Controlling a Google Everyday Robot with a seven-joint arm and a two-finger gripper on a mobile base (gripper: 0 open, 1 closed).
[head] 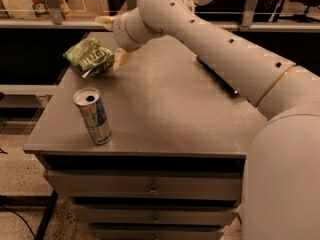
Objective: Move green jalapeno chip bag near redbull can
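The green jalapeno chip bag (90,57) lies crumpled at the far left of the grey table top (170,109). The redbull can (93,115) stands upright near the front left edge, a can-length in front of the bag. My gripper (114,40) hangs over the back left of the table, just right of the bag. It is open and empty. One fingertip (121,59) is down at the bag's right edge, and the other (104,20) is behind the bag.
A dark flat object (215,74) lies at the table's right, partly under my arm. Drawers (150,186) are below the top. A shelf rail with items (50,4) runs behind the table.
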